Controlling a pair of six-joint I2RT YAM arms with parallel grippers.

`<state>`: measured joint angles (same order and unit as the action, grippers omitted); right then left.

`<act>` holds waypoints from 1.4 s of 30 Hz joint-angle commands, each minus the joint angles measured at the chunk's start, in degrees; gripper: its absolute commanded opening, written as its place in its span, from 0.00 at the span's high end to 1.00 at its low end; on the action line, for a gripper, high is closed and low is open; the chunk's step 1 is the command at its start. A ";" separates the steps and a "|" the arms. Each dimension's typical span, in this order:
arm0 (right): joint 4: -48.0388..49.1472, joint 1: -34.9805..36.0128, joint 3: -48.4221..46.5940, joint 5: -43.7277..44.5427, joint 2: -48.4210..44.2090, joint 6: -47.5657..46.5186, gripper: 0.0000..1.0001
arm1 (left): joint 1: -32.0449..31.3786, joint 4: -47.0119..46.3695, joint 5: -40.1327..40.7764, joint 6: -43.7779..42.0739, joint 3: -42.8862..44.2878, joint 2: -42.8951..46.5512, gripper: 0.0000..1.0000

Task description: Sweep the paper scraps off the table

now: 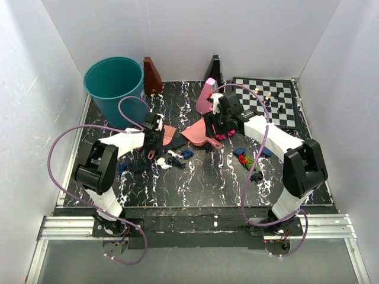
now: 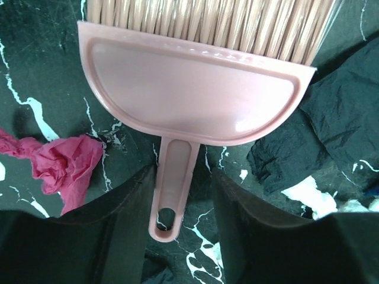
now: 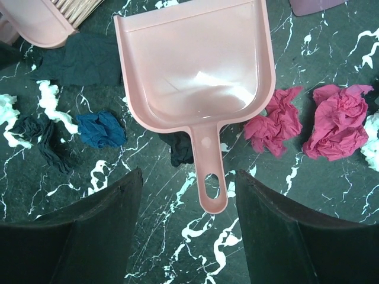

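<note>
A pink brush (image 2: 195,89) lies on the black marbled table (image 1: 201,180), bristles pointing away. Its handle (image 2: 174,183) runs between the jaws of my left gripper (image 2: 183,177), which stands open around it, the left finger close against it and the right finger apart. A pink dustpan (image 3: 195,65) lies flat, and its handle (image 3: 210,177) lies below the wide-open jaws of my right gripper (image 3: 188,173). Paper scraps lie around: magenta wads (image 3: 275,124), a blue one (image 3: 100,129), a dark one (image 3: 182,148), white ones (image 3: 50,97), and a magenta wad (image 2: 65,163) beside the brush.
A teal bin (image 1: 114,86) stands at the back left. A chessboard (image 1: 278,100) with small pieces lies at the back right. A brown wedge (image 1: 152,75), a black wedge (image 1: 214,69) and a pink object (image 1: 206,94) stand at the back. More scraps (image 1: 246,158) lie right of centre.
</note>
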<state>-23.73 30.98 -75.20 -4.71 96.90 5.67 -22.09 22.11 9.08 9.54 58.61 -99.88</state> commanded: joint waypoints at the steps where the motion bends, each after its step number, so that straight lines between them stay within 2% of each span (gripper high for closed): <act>1: 2.28 -0.22 0.14 -1.44 -3.65 0.22 0.29 | 1.87 3.29 -5.47 0.39 1.68 -2.25 0.60; 4: 2.46 -0.22 0.58 -1.79 -4.61 0.22 0.29 | 2.49 4.43 -7.50 0.57 2.82 -3.39 0.68; 8: 2.46 -0.22 1.02 -1.71 -5.49 0.13 0.29 | 2.49 4.35 -7.59 0.92 3.00 -2.08 0.89; 9: 2.46 -0.31 1.02 -1.79 -5.67 0.13 0.29 | 2.49 4.00 -7.85 1.09 2.74 -1.21 0.91; 16: 1.75 -0.66 0.23 -3.72 -7.16 1.44 0.28 | -1.11 3.38 -6.97 2.76 1.16 9.86 0.91; 19: 1.40 -2.06 -0.04 -7.58 -8.48 3.46 0.26 | -3.48 3.73 -6.88 3.73 0.63 13.47 0.92; 23: 2.54 -6.71 0.40 -18.72 -10.59 9.25 0.13 | -7.44 3.64 -5.66 3.82 -0.42 17.25 0.93; 28: 3.50 -12.52 -1.70 -32.34 -9.54 21.29 0.09 | -13.40 0.41 -5.30 2.33 -3.84 21.47 0.94; 31: 6.58 -13.93 -0.92 -40.45 -9.54 24.12 0.09 | -16.66 -4.16 -5.57 0.13 -7.18 24.28 0.95; 37: -1.31 -13.14 -3.64 -42.40 -8.05 19.74 0.08 | -20.62 -10.32 -6.27 -3.82 -11.58 30.78 0.93; 42: -2.37 -10.68 -1.97 -42.67 -8.05 18.50 0.07 | -21.94 -12.70 -8.03 -6.02 -12.82 33.16 0.92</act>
<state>-24.29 18.50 -76.03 -44.31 88.68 25.47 -43.03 14.87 2.33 6.59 46.19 -69.67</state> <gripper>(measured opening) 0.921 0.217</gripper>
